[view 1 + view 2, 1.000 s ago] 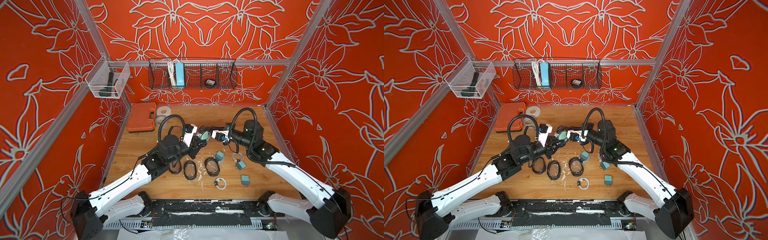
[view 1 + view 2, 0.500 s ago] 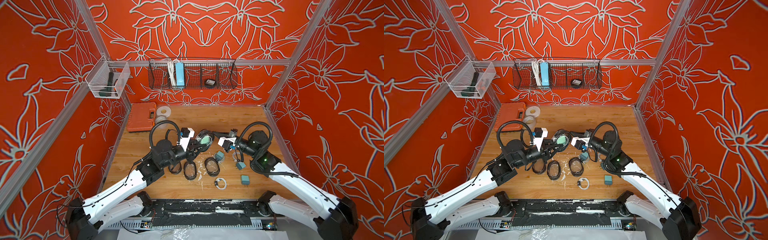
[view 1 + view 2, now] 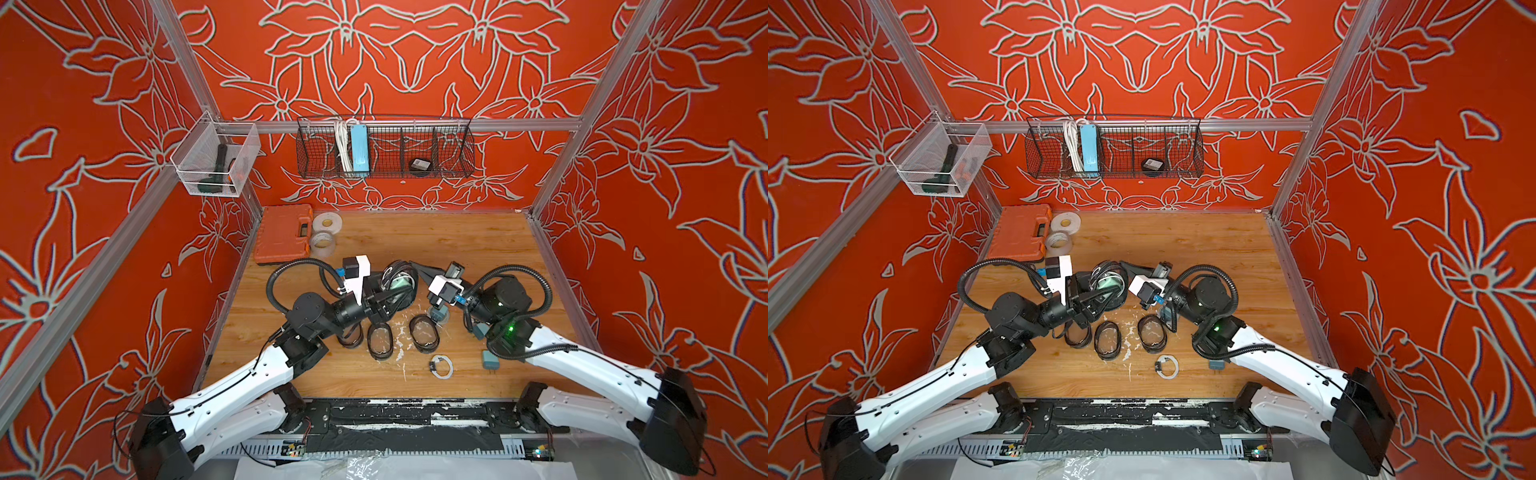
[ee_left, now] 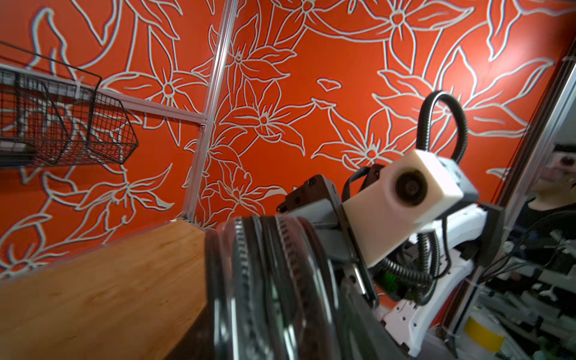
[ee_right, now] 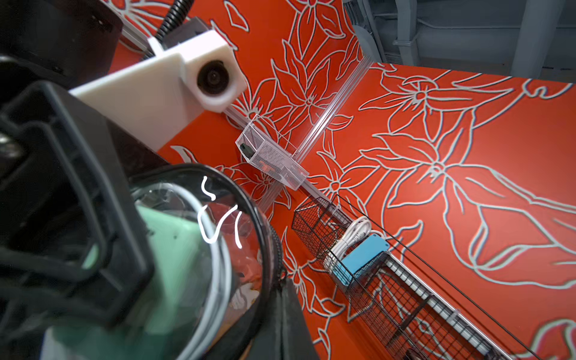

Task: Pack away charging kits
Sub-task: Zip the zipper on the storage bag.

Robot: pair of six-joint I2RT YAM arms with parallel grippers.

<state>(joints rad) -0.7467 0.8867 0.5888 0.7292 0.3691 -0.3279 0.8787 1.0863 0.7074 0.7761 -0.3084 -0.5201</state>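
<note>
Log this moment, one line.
case: filled, between claws | left claw: at case, grip unclear | right claw: shut | loose: cable, adapter

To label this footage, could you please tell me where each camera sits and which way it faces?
Top views: high in front, looking down over the table to the back wall; the left arm and right arm show.
Left wrist: faces the right wall across the oval case; the right arm shows.
Right wrist: faces the back-left corner; the right pincer shows.
Shared: all show the wire basket.
</note>
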